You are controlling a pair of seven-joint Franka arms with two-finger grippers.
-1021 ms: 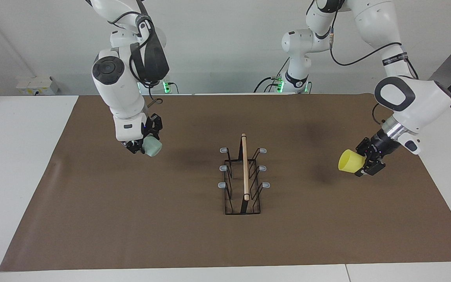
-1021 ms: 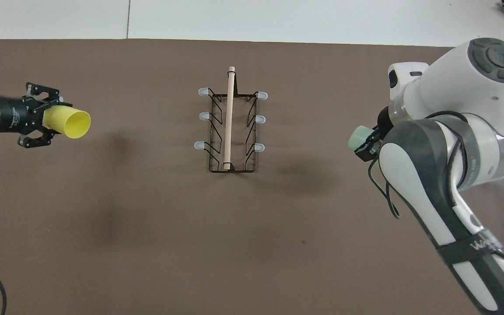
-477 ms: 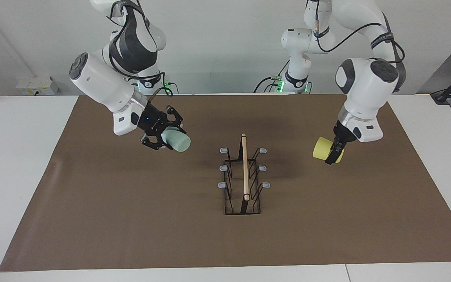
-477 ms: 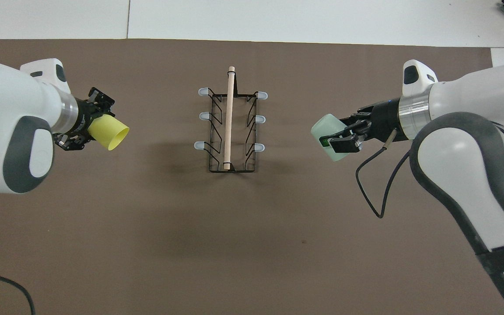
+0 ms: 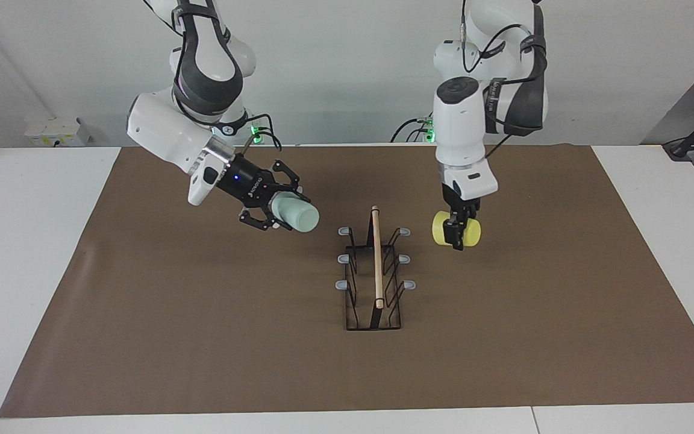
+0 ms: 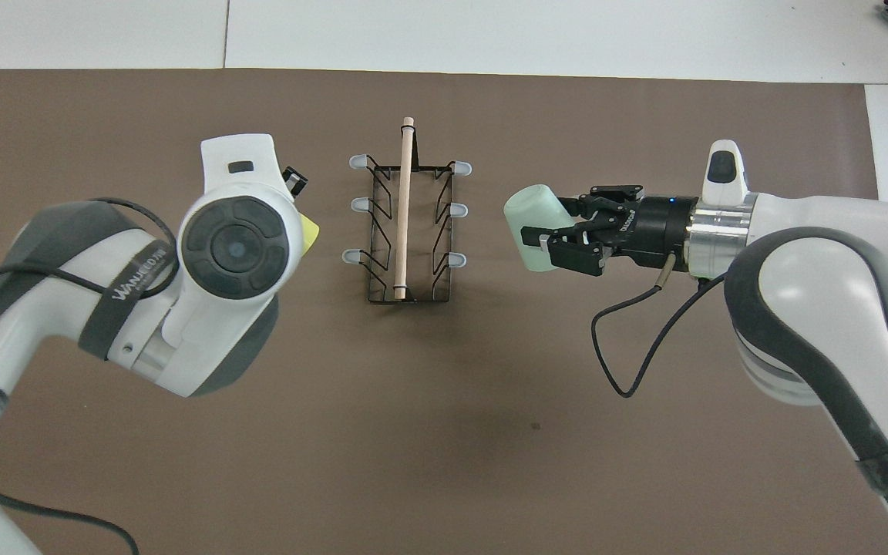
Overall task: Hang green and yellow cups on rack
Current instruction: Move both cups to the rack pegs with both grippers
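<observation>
table: brown mat, white wall
rack: mid-mat, all prongs bare
right gripper: clamped on green cup, beside rack
left gripper: clamped on yellow cup, beside rack
progress: both cups carried, none hung

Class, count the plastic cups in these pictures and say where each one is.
2. The pale mint green plastic cup is in the right gripper; the bright yellow plastic cup is in the left gripper. None appears hidden.
</observation>
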